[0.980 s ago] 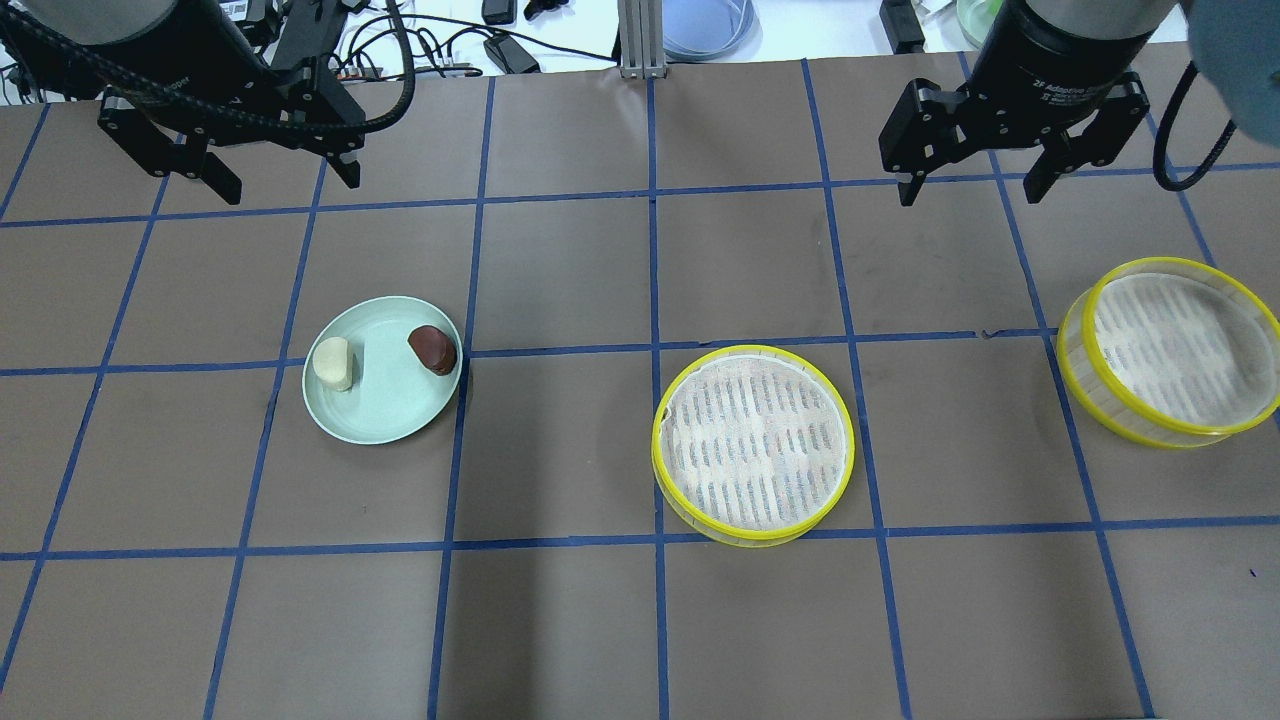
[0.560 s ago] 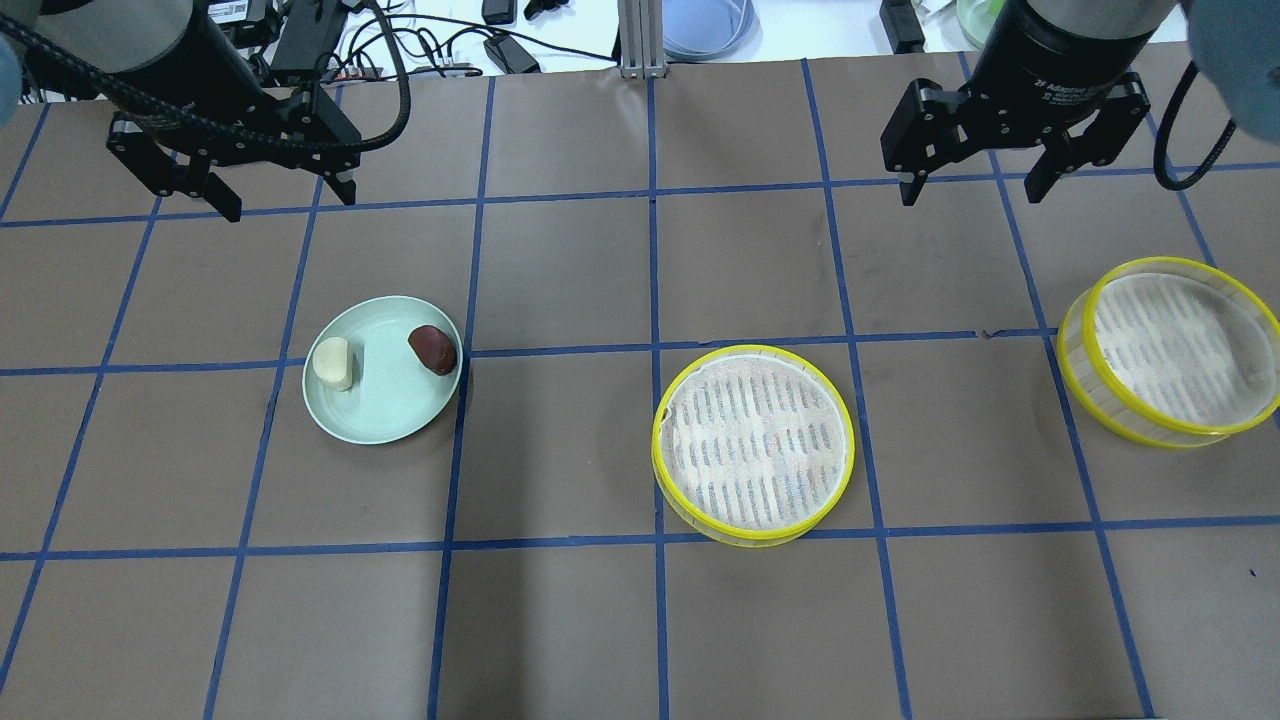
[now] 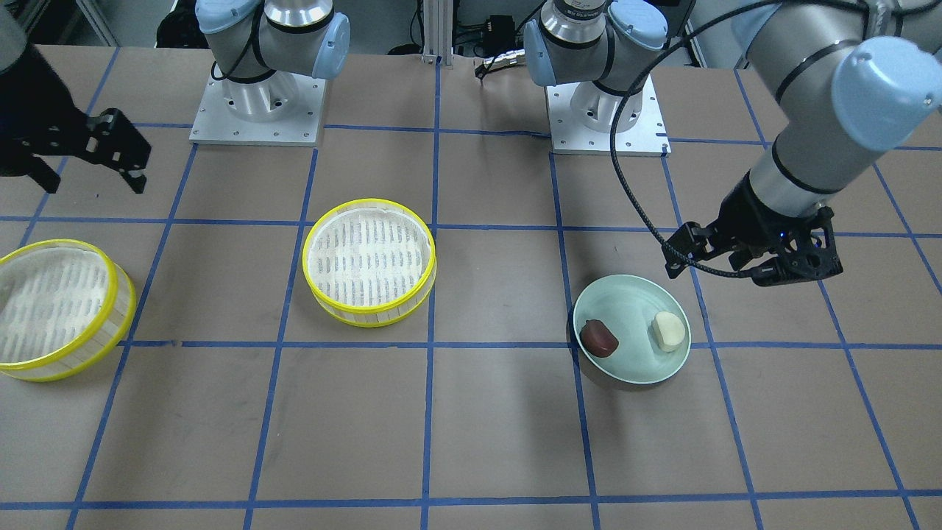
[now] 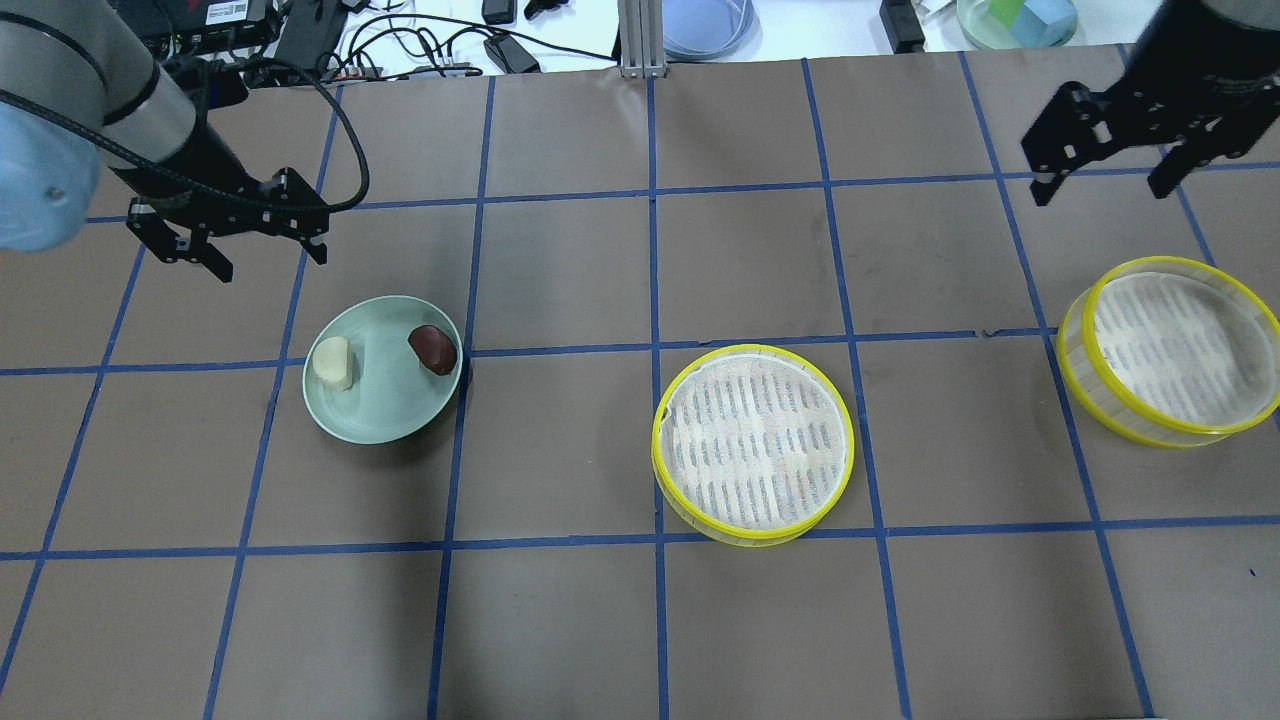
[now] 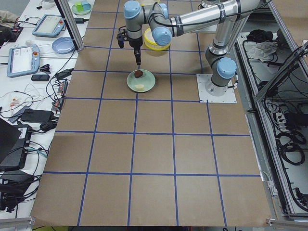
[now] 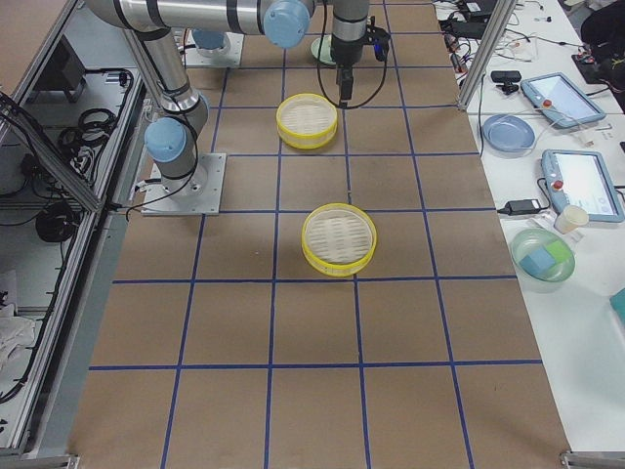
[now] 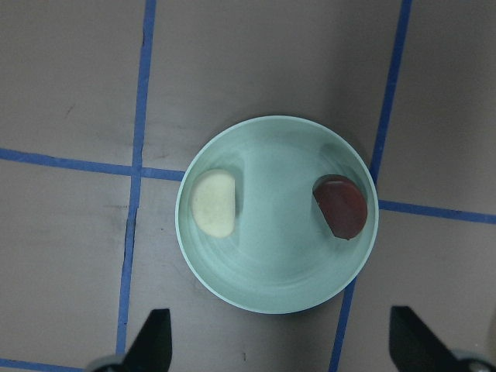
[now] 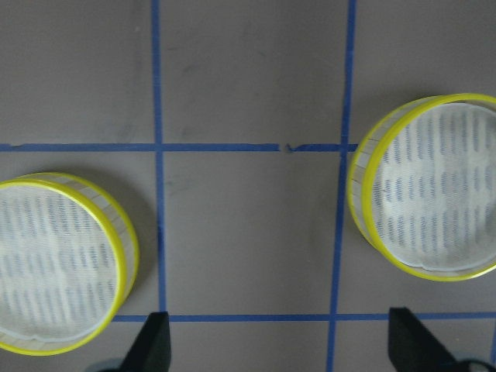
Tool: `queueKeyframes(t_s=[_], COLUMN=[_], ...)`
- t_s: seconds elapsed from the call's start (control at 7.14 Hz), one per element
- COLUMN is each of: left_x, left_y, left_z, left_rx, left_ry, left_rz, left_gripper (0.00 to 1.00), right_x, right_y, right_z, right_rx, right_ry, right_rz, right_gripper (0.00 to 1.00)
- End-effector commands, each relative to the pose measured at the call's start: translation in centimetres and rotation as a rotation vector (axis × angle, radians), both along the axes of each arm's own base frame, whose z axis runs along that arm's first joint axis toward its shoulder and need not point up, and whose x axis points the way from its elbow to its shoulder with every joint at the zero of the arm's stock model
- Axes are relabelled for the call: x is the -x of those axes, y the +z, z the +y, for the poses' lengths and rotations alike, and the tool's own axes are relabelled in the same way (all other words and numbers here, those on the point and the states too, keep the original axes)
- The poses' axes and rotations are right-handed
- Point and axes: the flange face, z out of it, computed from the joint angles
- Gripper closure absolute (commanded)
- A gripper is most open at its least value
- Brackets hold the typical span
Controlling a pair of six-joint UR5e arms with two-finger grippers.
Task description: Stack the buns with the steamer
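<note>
A cream-white bun (image 4: 333, 362) and a dark reddish-brown bun (image 4: 432, 349) lie apart on a pale green plate (image 4: 385, 410) at the table's left. In the left wrist view the cream bun (image 7: 214, 203) and brown bun (image 7: 341, 206) sit on the plate (image 7: 279, 232). My left gripper (image 4: 270, 262) is open and empty, above the table just behind the plate. A yellow-rimmed steamer tray (image 4: 752, 443) sits at the middle and a second one (image 4: 1170, 350) at the right. My right gripper (image 4: 1100, 193) is open and empty, behind the right tray.
Blue tape lines grid the brown table. Cables, a blue dish (image 4: 705, 25) and a green bowl (image 4: 1015, 20) lie on the white bench beyond the far edge. The arm bases (image 3: 257, 110) stand at the robot's side.
My left gripper has come forward and down toward the plate, still open. My right gripper has moved to the right, toward the right steamer tray. Buns and trays have not moved.
</note>
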Motion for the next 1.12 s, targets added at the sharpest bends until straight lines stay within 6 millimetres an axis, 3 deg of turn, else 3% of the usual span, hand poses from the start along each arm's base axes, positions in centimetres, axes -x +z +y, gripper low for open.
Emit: queueKeyframes(t_s=[0.0,0.28,0.42,0.7,0.98], left_x=[-1.3,-3.1,-3.4,-3.3,-3.3], left_y=[-6.8,-11.2,-13.0,-16.3,-18.3], left_z=[-2.0,-3.4,-3.9,-3.7,-3.5], left_rx=[-0.038,-0.076,-0.092,-0.139,-0.176], left_ry=[0.013,0.039,0.041,0.053,0.054], left_rz=[0.002,0.01,0.014,0.026,0.034], left_gripper=[0.0,0.01,0.01,0.02,0.02], right_x=[12.7,22.3,24.8,27.5,29.3], right_y=[-5.0,-11.2,-13.6,-17.6,-22.9], right_z=[-1.1,-1.9,-2.3,-3.9,-4.9], right_rx=[-0.082,-0.12,-0.128,-0.105,-0.134], right_ry=[-0.065,-0.067,-0.037,-0.028,-0.02], right_rz=[0.106,0.067,0.056,0.074,0.051], right_gripper=[0.0,0.0,0.0,0.0,0.0])
